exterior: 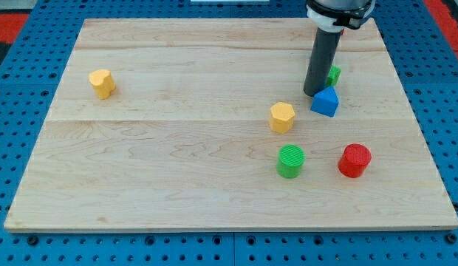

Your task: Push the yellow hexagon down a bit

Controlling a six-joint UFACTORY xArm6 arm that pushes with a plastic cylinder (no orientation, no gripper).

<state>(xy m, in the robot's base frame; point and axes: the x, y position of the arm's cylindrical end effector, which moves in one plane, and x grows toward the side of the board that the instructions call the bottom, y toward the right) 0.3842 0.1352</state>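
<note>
Green cylinder point(291, 161), yellow hexagon point(282, 117) upright above

The yellow hexagon point(282, 117) has bare board right below it. A little lower and toward the view's right sits the green round block point(291, 161), with the red round block point(354, 160) farther right. The blue block point(325, 101) is just beside the hexagon's right. Board point(177, 162) to the hexagon's left lies wide open.

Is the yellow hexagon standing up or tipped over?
Standing up: the yellow hexagon shows its flat top, resting flat on the board.
</note>
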